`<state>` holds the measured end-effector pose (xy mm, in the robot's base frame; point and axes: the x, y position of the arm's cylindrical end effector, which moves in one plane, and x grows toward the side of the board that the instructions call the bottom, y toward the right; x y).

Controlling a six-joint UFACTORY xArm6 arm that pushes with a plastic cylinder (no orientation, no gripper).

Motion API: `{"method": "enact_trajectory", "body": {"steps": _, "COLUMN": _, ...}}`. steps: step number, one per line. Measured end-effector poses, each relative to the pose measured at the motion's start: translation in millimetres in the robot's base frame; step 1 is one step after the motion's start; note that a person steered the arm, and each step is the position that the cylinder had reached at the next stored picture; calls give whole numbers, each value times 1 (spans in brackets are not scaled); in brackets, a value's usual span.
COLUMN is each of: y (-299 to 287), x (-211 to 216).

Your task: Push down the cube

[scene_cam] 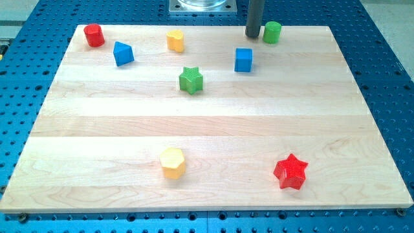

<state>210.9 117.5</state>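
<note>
My tip (253, 35) rests at the top edge of the wooden surface (207, 136), a little right of centre. The arm carries only a straight dark rod, so there are no fingers to be open or closed.

The blue cube (243, 59) stands just below my tip and slightly to the view's left of it, near but apart from it. A green cylinder (272, 32) stands just beside my tip on the view's right, very close; I cannot tell whether they touch.

To the view's left of the cube, and a little lower, lies a green star (191, 79). Higher up, near the top edge, sits a small yellow block (175, 41), whose exact shape I cannot make out. Further left lies a blue block (123, 53) with slanted faces, like a wedge, and in the top left corner stands a red cylinder (94, 35).

Well apart from these, near the view's bottom, a yellow hexagonal block (173, 162) lies left of centre and a red star (290, 171) lies to the right.

The surface rests on a blue perforated table (388, 65).
</note>
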Motion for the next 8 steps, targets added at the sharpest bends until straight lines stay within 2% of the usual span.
{"method": "enact_trajectory", "body": {"steps": 2, "y": 55, "x": 5}}
{"method": "enact_trajectory", "body": {"steps": 3, "y": 33, "x": 7}}
{"method": "enact_trajectory", "body": {"steps": 5, "y": 28, "x": 8}}
{"method": "enact_trajectory", "body": {"steps": 6, "y": -8, "x": 27}}
{"method": "enact_trajectory", "body": {"steps": 7, "y": -36, "x": 65}}
{"method": "enact_trajectory", "body": {"steps": 8, "y": -41, "x": 138}}
